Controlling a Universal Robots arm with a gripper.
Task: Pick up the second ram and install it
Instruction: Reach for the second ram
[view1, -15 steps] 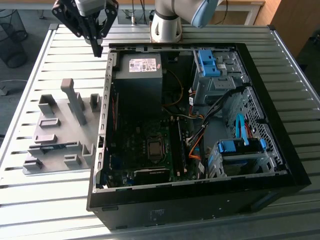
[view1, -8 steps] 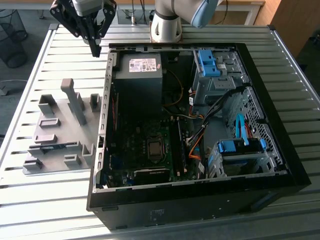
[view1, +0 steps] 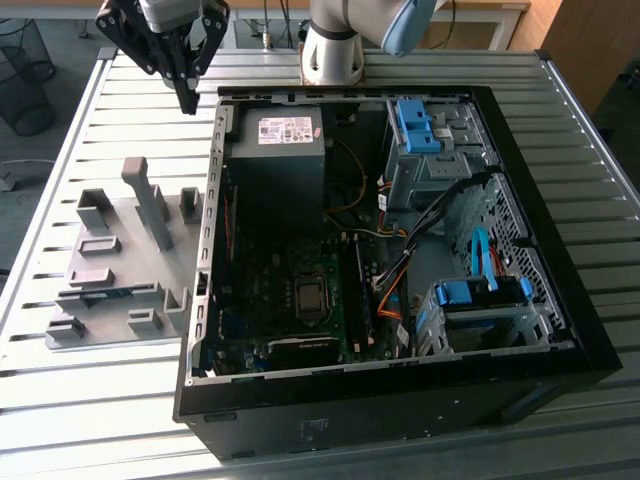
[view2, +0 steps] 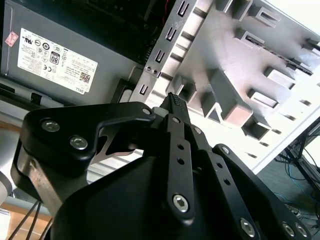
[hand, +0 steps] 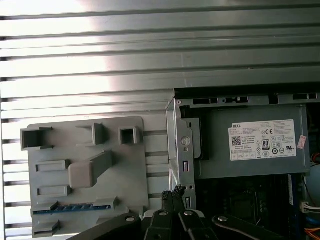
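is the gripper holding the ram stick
No, the ram stick sits in a slot of the grey holder, while the gripper hangs apart from it near the computer case.

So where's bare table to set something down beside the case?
The table is bare on the camera side of the holder, in a thin strip on the exterior view's left of it, and beyond it near the gripper. The case is crowded with cables and drive bays.

Second ram (hand: 70, 206): long, narrow blue-green stick, seen edge-on in first wrist view. Stands on edge in slot of grey holder (hand: 90, 145), beside computer case (hand: 172, 150).
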